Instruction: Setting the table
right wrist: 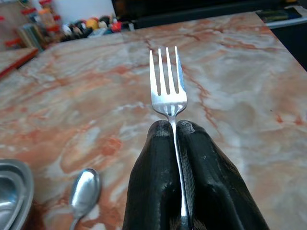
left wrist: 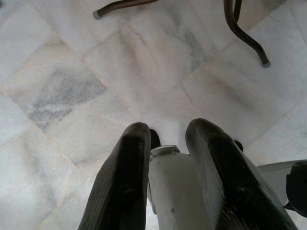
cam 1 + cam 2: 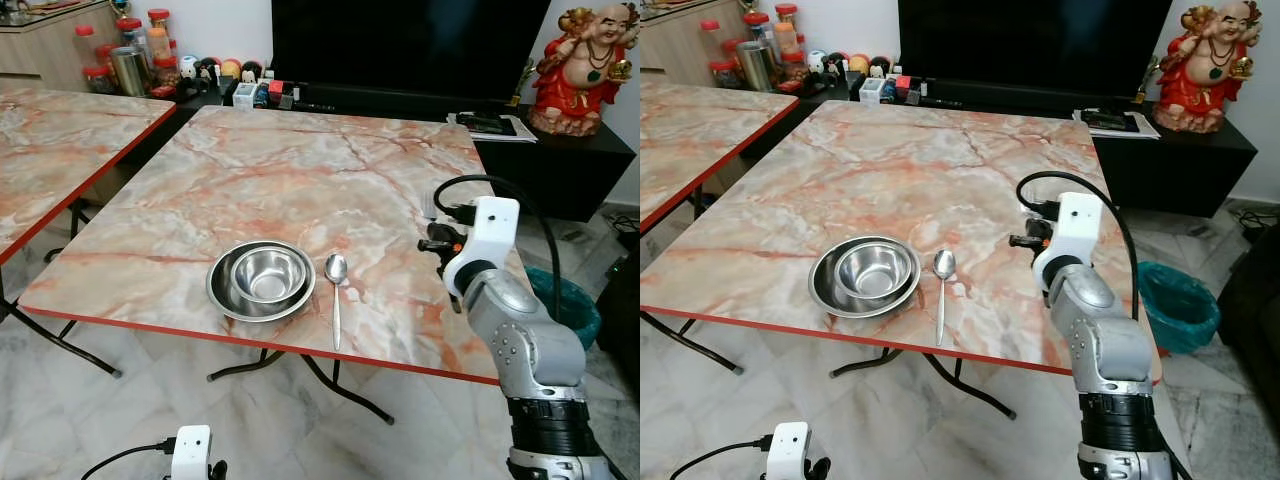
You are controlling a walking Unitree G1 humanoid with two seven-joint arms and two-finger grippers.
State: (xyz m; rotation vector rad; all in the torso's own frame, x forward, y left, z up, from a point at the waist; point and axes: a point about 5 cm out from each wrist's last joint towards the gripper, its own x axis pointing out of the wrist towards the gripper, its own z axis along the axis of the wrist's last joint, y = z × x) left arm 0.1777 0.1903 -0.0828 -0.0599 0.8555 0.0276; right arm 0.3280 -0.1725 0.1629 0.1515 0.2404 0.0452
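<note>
Worktop (image 3: 300, 170) carries nested bowls (image 3: 262, 279) near its front edge, spoon (image 3: 336, 290) just right. Right end effector (image 1: 175, 132) clamps a fork (image 1: 167, 81) above the worktop, right of the spoon. Lower level; placement probably beside the spoon.

Fork (image 1: 168, 91) handle hidden between jaws; bowl (image 1: 12, 191) cut off.

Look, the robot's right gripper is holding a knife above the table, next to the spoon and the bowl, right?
Not quite. The right gripper is pinching a fork, not a knife; the right wrist view shows its four tines. The rest is right: it is above the marble table, near the spoon and the steel bowl.
</note>
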